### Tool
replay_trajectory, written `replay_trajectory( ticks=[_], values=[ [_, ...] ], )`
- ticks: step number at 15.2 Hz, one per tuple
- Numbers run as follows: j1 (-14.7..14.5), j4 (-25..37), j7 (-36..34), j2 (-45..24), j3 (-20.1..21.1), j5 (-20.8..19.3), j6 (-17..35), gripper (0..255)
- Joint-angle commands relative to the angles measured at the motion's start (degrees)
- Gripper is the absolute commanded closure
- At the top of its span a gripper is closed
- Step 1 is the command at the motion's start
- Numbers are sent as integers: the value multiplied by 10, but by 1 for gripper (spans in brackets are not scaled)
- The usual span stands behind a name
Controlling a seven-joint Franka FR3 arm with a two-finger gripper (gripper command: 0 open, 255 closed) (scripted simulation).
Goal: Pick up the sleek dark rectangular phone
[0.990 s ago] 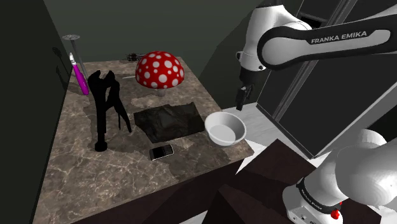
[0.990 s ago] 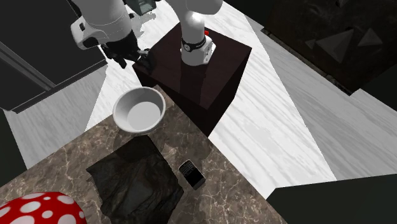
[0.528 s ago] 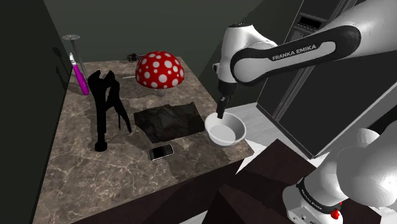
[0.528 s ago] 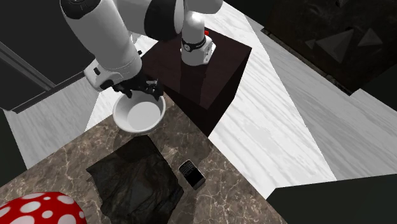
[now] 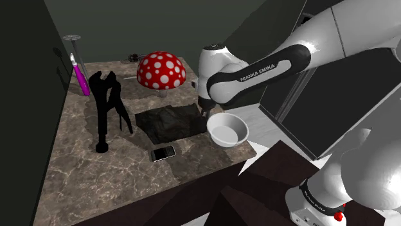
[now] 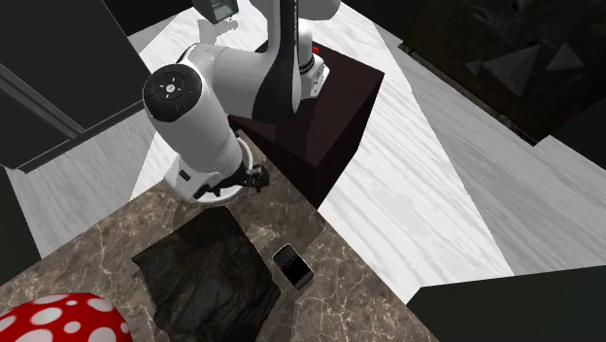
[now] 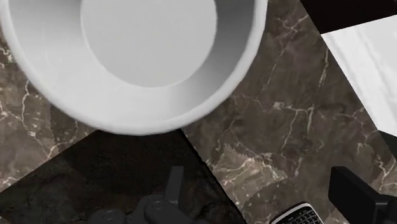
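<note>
Phone [image 5: 162, 153] flat on counter [image 5: 83, 173], near its front edge, just beside cloth [image 5: 168, 122]; untouched. Gripper [image 7: 257, 177] wide, empty, above the cloth's corner by the bowl [image 5: 228, 130] (phone near one finger). Judged: descent, grasp and lift not yet done.

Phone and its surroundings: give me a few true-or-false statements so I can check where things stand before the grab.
1. The phone lies on top of the black cloth. False: it lies on the bare marble counter, beside the cloth.
2. The white bowl has nothing in it. True.
3. The gripper is shut on the phone. False: in the wrist view its fingers stand apart with nothing between them, and the phone lies flat on the counter, not held.
4. In the shoulder view, the red mushroom with white spots stands on the far side of the cloth from the phone. True.
</note>
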State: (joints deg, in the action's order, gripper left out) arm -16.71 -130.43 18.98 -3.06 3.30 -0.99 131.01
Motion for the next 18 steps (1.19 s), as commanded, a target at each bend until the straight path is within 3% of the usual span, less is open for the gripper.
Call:
replay_trajectory(
  ticks=[1,13,18],
  values=[
    [-8,25,13,-39,8,-2,19,0],
    [-61,172,70,-248,51,-39,97,0],
    [-67,182,69,-281,49,-46,122,0]
  ],
)
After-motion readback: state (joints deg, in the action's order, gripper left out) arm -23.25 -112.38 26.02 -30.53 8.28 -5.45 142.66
